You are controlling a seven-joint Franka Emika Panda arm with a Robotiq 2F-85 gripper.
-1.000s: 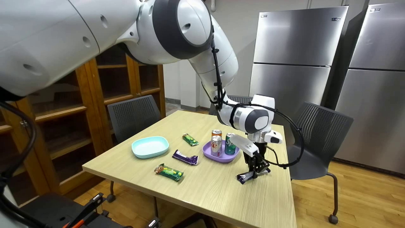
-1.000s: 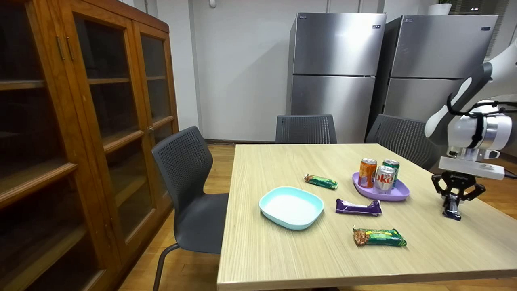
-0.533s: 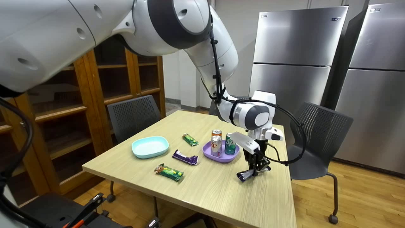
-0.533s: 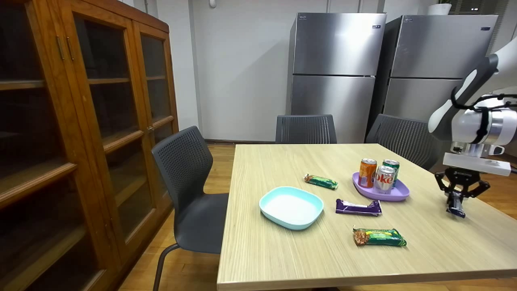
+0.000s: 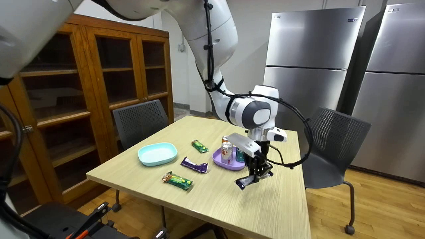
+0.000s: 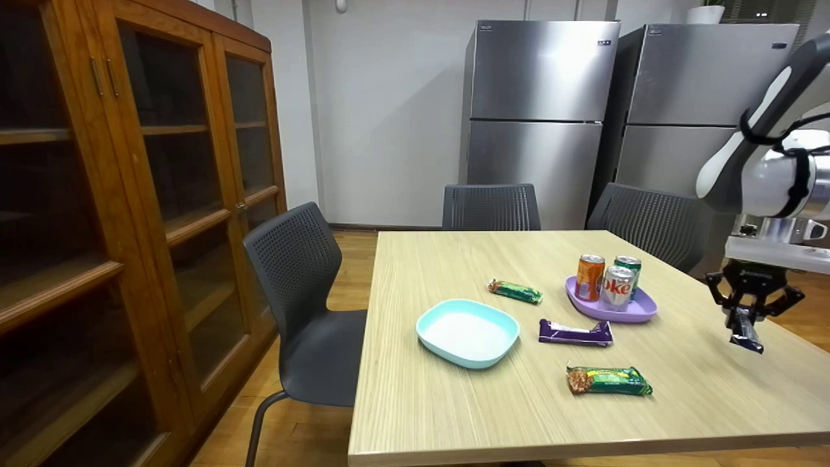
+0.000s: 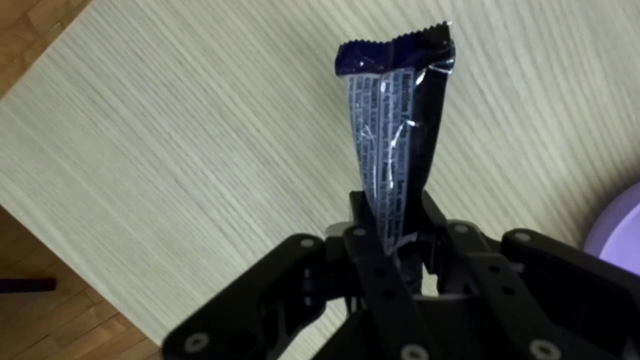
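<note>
End effector pinches a dark wrapped bar mid-length; purple tray nearby.

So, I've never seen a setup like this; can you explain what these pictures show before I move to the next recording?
The white machine is a single robot arm, ending in a black two-fingered gripper. The wide pictures come from two cameras standing apart from it; the close-up comes from one on its wrist, looking down at the table. The gripper is closed on a wrapped snack bar, its printed side facing that camera. On the table sit a pale blue plate and a purple plate bearing an orange can, a silver can and a green can. Also lying there are a purple bar and two green bars. Around it stand dark chairs, two steel fridges and a glass-fronted cabinet.
</note>
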